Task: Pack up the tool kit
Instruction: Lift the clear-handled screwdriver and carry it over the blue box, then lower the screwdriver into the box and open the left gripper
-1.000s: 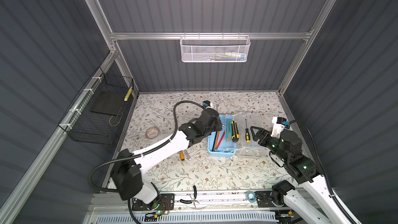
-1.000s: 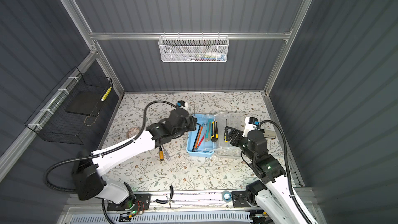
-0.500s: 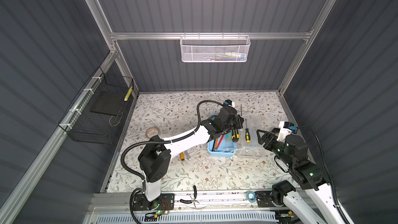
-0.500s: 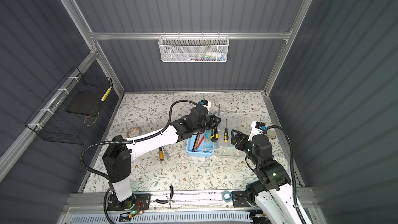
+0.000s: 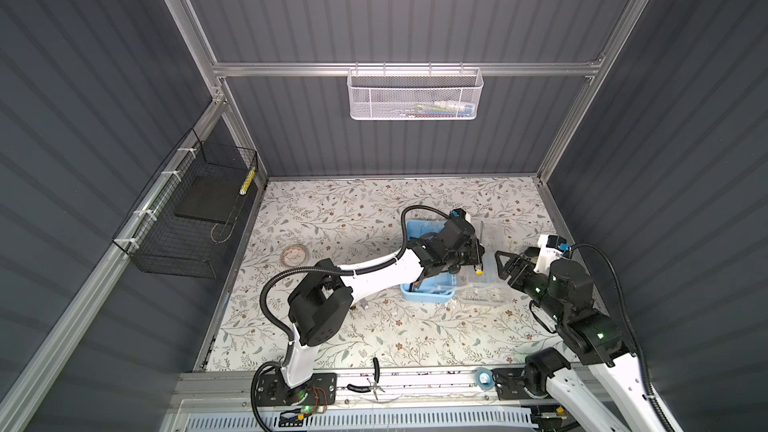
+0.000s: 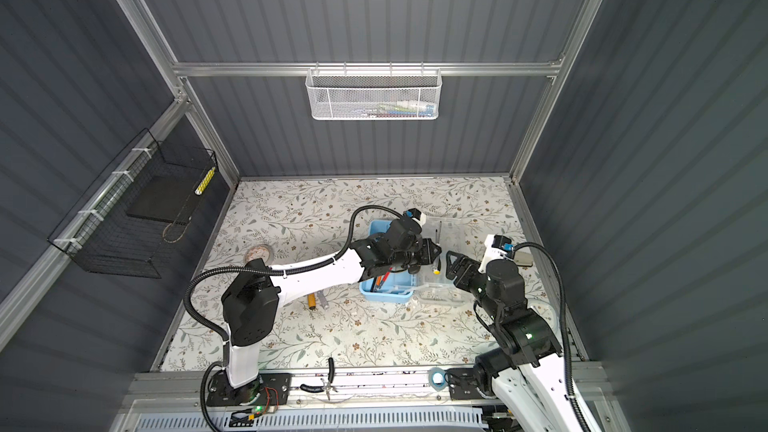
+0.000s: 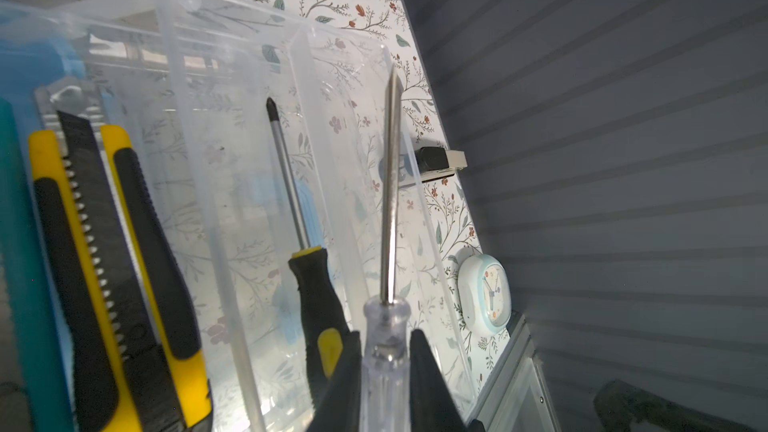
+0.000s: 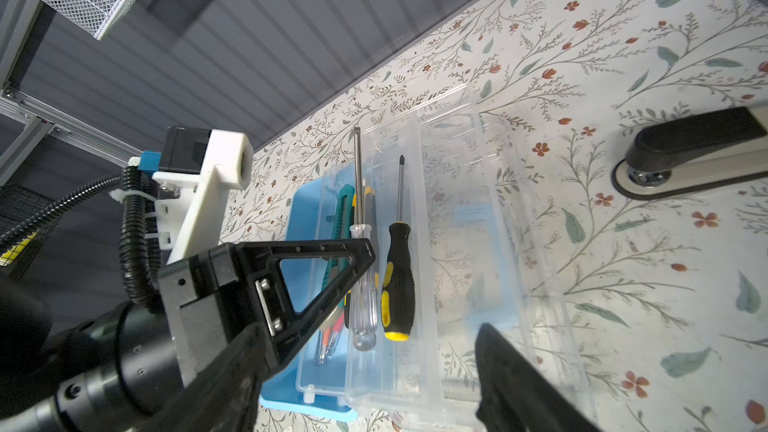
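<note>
Grey ribbed walls close in a table (image 5: pixel 332 209) covered with a floral print. A black wire basket (image 5: pixel 187 222) hangs on the left wall, and a tape roll (image 5: pixel 294 254) lies on the table near it. High on the back wall, a white mesh basket (image 5: pixel 415 95) hangs from the rail.

Right of the table's middle sits the light-blue box (image 5: pixel 428 290). It is open, with its clear lid (image 8: pixel 465 243) folded flat on the table to its right. Along the right side of the box lie a teal utility knife (image 8: pixel 344 197) and a yellow-black utility knife (image 7: pixel 104 263), side by side. Slim red and orange tools (image 8: pixel 330 336) show at the near end. A black-and-yellow screwdriver (image 8: pixel 398 276) lies on the clear plastic just right of the knives, its tip toward the back wall.

The left gripper (image 7: pixel 384 347) reaches across the box. Its fingers (image 7: pixel 428 380) are pinched narrowly on the handle of a clear-handled screwdriver (image 7: pixel 390 201). That screwdriver runs close alongside the black-and-yellow screwdriver and points the same way. I cannot tell whether it touches the plastic below.

Further right, the right gripper (image 5: pixel 509 268) hovers by the lid's right edge, its jaws spread wide and holding nothing.
</note>
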